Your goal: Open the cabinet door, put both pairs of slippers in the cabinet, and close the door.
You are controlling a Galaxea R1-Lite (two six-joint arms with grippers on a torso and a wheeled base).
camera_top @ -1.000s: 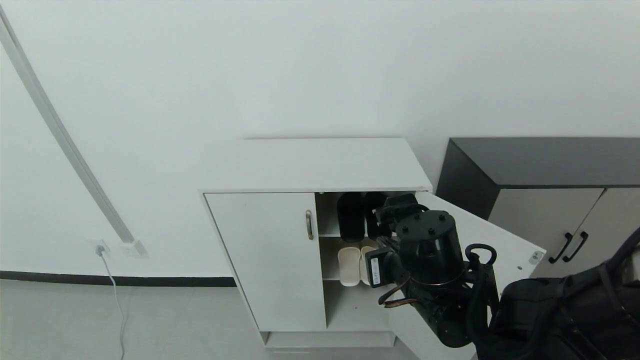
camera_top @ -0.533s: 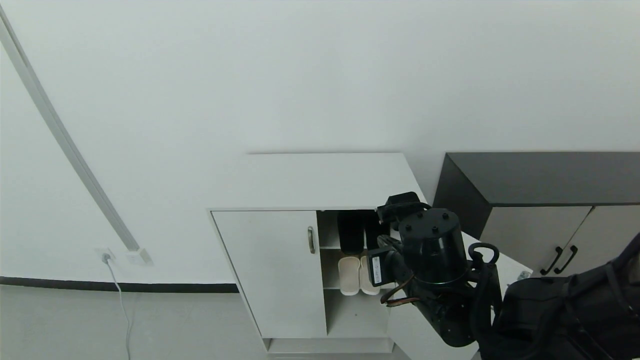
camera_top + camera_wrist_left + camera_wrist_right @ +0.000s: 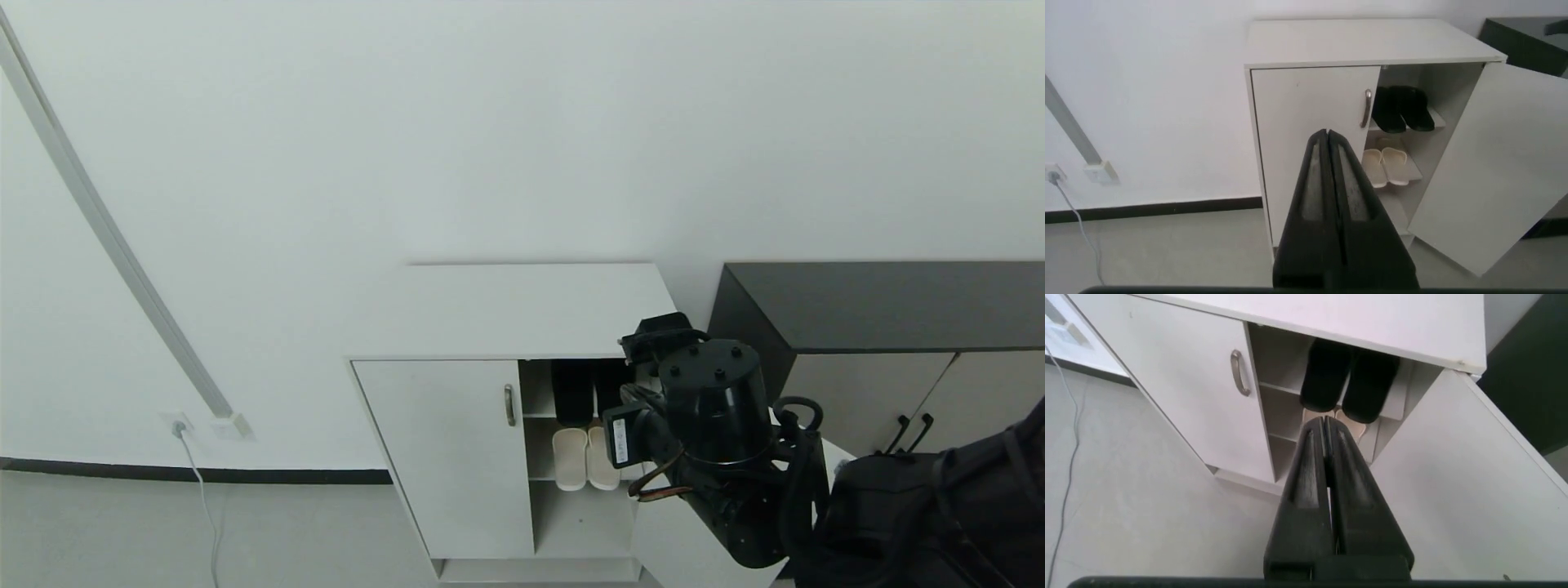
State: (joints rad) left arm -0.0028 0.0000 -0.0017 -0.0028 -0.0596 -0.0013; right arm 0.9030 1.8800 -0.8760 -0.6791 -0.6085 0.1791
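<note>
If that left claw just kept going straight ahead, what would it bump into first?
Most likely the cabinet's closed left door, beside its handle; the shut left gripper aims there.

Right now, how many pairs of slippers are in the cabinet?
2: black pair on the upper shelf, cream pair on the shelf below it. The bottom compartment is partly hidden.

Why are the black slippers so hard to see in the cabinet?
In the head view the black slippers lie in shade under the top of the cabinet, dark on dark, while the pale slippers catch light. In the left wrist view light reaches inside, so both pairs stand out. In the right wrist view the right pincer covers most of the pale pair.
</note>
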